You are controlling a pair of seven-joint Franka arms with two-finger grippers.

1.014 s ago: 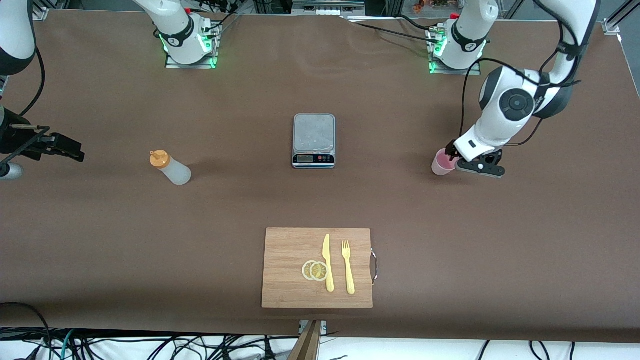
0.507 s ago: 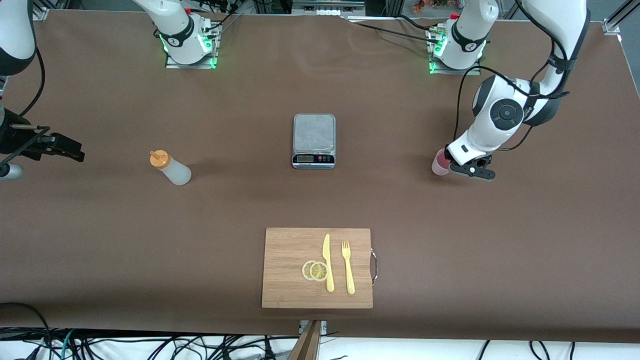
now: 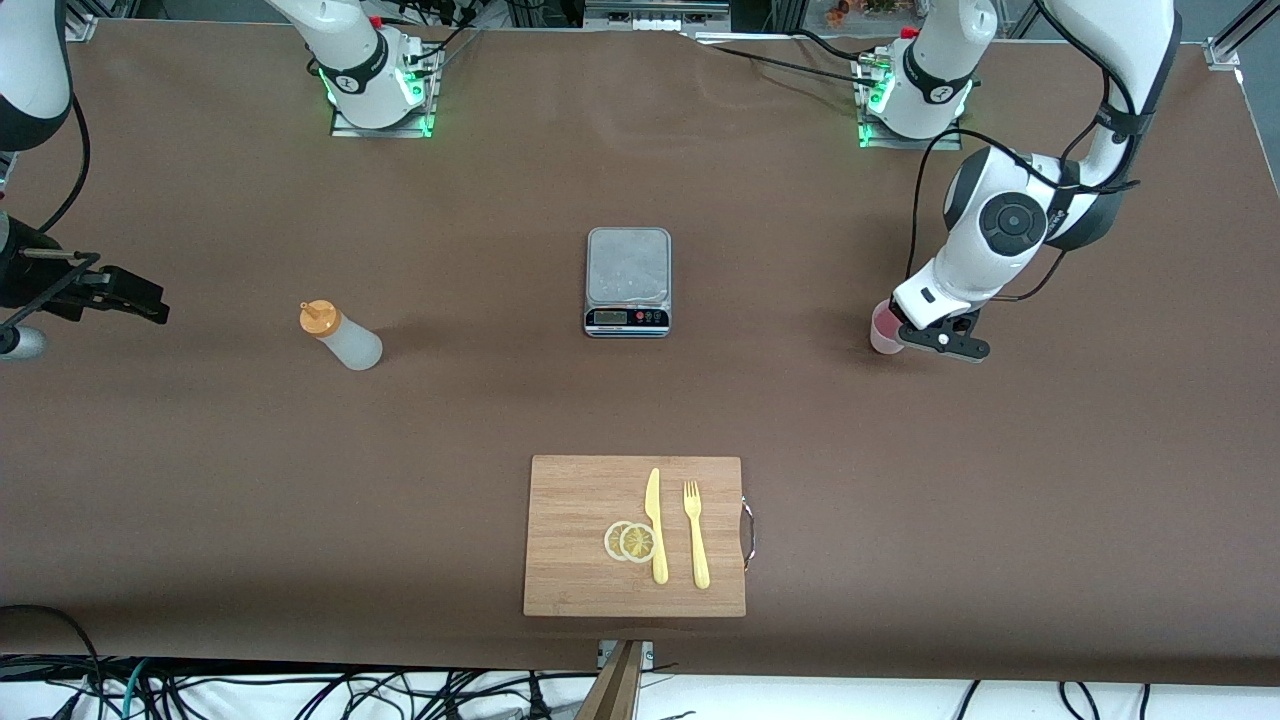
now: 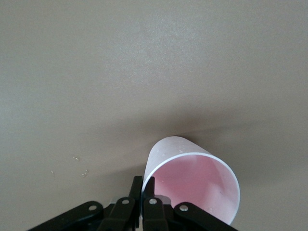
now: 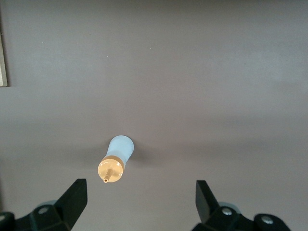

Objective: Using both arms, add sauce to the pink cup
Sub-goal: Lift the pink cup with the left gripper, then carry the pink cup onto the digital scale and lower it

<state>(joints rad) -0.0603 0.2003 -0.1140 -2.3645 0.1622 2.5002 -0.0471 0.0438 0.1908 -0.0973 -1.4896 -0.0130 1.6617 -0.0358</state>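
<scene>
Pink cup [image 4: 192, 180] rim pinched in my left gripper [image 4: 147, 192]; right gripper [image 5: 139, 202] wide open, holding nothing, waiting above sauce bottle [image 5: 115, 161]

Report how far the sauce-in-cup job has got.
Done: the left tool has shut on the rim of the pink cup, which stands on the table toward the left arm's end. In hand: nothing more; the cup looks empty. Left: the sauce bottle stands untouched toward the right arm's end, with the right tool open above it; grasping and squeezing remain.
</scene>
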